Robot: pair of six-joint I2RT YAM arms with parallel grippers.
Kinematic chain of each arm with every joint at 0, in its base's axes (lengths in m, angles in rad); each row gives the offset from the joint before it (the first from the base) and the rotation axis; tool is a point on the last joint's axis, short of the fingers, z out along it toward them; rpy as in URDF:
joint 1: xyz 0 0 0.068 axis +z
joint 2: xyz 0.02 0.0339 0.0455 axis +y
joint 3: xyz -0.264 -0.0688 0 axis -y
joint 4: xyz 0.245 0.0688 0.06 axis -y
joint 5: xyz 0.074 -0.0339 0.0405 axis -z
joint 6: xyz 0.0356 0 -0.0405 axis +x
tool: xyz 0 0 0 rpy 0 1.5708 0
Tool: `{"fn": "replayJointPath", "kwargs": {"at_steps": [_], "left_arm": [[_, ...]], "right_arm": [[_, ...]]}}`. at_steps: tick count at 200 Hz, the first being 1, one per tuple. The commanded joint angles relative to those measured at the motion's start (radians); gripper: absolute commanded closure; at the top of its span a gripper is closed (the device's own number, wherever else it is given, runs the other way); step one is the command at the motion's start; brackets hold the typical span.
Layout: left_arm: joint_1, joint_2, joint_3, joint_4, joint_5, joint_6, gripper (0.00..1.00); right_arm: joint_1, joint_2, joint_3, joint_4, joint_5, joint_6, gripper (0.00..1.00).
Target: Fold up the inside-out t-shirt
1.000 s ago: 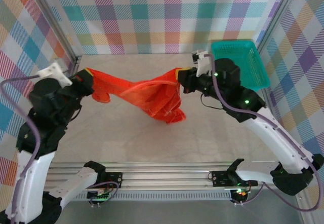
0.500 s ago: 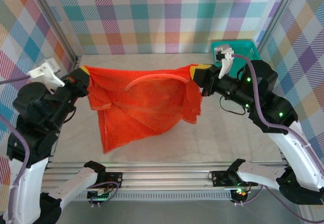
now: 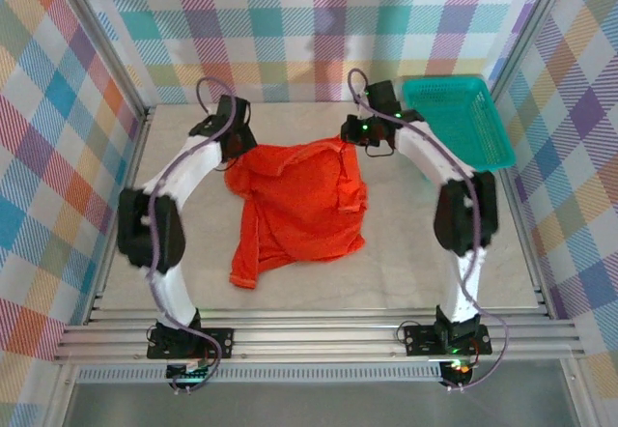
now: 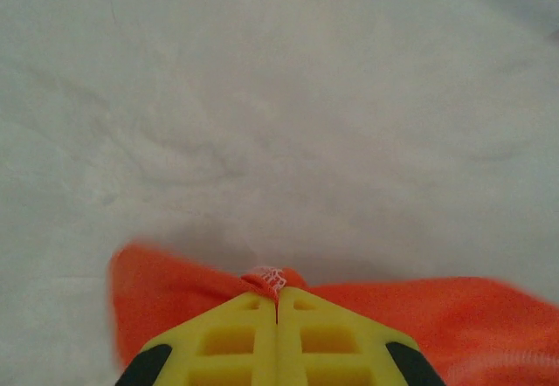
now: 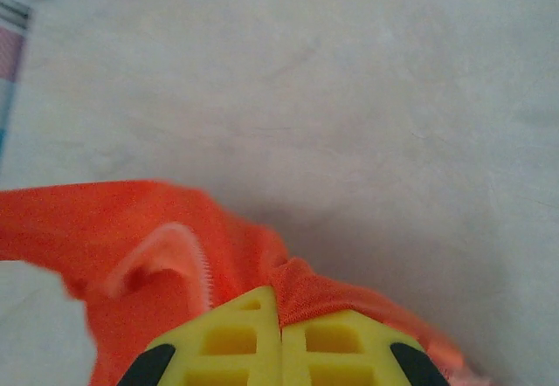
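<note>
The inside-out t-shirt (image 3: 299, 205), bright orange-red, lies spread and rumpled on the table, its lower end trailing toward the front left. Both arms reach far back over the table. My left gripper (image 3: 238, 150) is at the shirt's far left corner. In the left wrist view its yellow fingers (image 4: 227, 338) are shut on a cloth edge with white stitching (image 4: 269, 278). My right gripper (image 3: 351, 138) is at the far right corner. In the right wrist view it (image 5: 281, 306) is shut on a bunched fold of the t-shirt (image 5: 113, 220), low over the table.
A teal mesh basket (image 3: 454, 118) stands at the back right, close to the right arm. Plaid walls close in the back and both sides. An aluminium rail (image 3: 309, 335) runs along the front edge.
Both arms have come down toward the table. The shirt, held stretched in the air before, now rests on the table with its top edge still gripped.
</note>
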State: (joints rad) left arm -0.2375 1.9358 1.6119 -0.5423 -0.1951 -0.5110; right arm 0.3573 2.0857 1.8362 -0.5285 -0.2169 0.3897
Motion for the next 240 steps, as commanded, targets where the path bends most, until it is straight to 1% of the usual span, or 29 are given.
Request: {"fn": "replayJointPath", "kwargs": {"at_steps": [1,4,10,15,20,26,32,47,59,69,87,104,113,121,142,171,202,212,223,240], "left_arm": [[0.036,0.121,0.185,-0.062,0.073,-0.016,0.75],[0.037,0.139,0.204,-0.071,0.079,-0.015,0.64],[0.039,0.169,0.239,-0.090,0.089,-0.014,0.44],[0.041,0.188,0.267,-0.109,0.096,-0.011,0.34],[0.041,0.201,0.291,-0.137,0.098,-0.008,0.28],[0.041,0.206,0.316,-0.171,0.095,-0.002,0.24],[0.040,0.196,0.317,-0.190,0.091,0.001,0.23],[0.034,0.115,0.241,-0.193,0.073,0.013,0.23],[0.020,0.013,0.139,-0.184,0.032,0.028,0.24],[0.004,-0.082,0.034,-0.170,0.015,0.041,0.26],[-0.029,-0.242,-0.169,-0.128,0.075,0.069,0.30],[-0.057,-0.354,-0.348,-0.110,0.116,0.067,0.33],[-0.067,-0.400,-0.434,-0.111,0.124,0.051,0.36],[-0.074,-0.438,-0.503,-0.112,0.141,0.037,0.39],[-0.102,-0.542,-0.634,-0.130,0.173,0.013,0.42],[-0.141,-0.666,-0.729,-0.216,0.181,-0.001,0.43],[-0.193,-0.724,-0.805,-0.286,0.158,-0.027,0.43],[-0.213,-0.729,-0.829,-0.268,0.163,-0.047,0.43],[-0.230,-0.726,-0.863,-0.216,0.195,-0.069,0.43],[-0.258,-0.686,-0.889,-0.140,0.230,-0.107,0.43]], "right_arm": [[-0.011,0.104,0.201,-0.102,-0.049,0.023,0.97],[-0.012,0.124,0.246,-0.116,-0.048,0.021,0.92],[-0.014,0.162,0.308,-0.163,-0.041,0.016,0.73],[-0.014,0.188,0.355,-0.203,-0.038,0.010,0.62],[-0.015,0.206,0.394,-0.241,-0.039,0.004,0.51],[-0.014,0.217,0.431,-0.286,-0.033,-0.001,0.41],[-0.011,0.215,0.441,-0.325,-0.014,-0.004,0.34],[-0.005,0.163,0.386,-0.373,0.048,-0.019,0.27],[0.001,0.086,0.274,-0.369,0.090,-0.034,0.26],[0.008,0.004,0.141,-0.331,0.092,-0.037,0.26],[0.031,-0.142,-0.106,-0.244,0.077,-0.029,0.27],[0.054,-0.245,-0.301,-0.185,0.079,-0.016,0.28],[0.062,-0.283,-0.377,-0.175,0.075,-0.001,0.29],[0.071,-0.315,-0.440,-0.172,0.045,0.012,0.30],[0.132,-0.412,-0.593,-0.150,0.042,0.018,0.32],[0.188,-0.489,-0.752,-0.141,0.031,0.048,0.34],[0.216,-0.504,-0.850,-0.094,0.004,0.078,0.34],[0.218,-0.494,-0.857,-0.086,0.005,0.080,0.34],[0.218,-0.478,-0.859,-0.071,0.012,0.084,0.34],[0.218,-0.439,-0.846,-0.046,0.028,0.084,0.34]]}}
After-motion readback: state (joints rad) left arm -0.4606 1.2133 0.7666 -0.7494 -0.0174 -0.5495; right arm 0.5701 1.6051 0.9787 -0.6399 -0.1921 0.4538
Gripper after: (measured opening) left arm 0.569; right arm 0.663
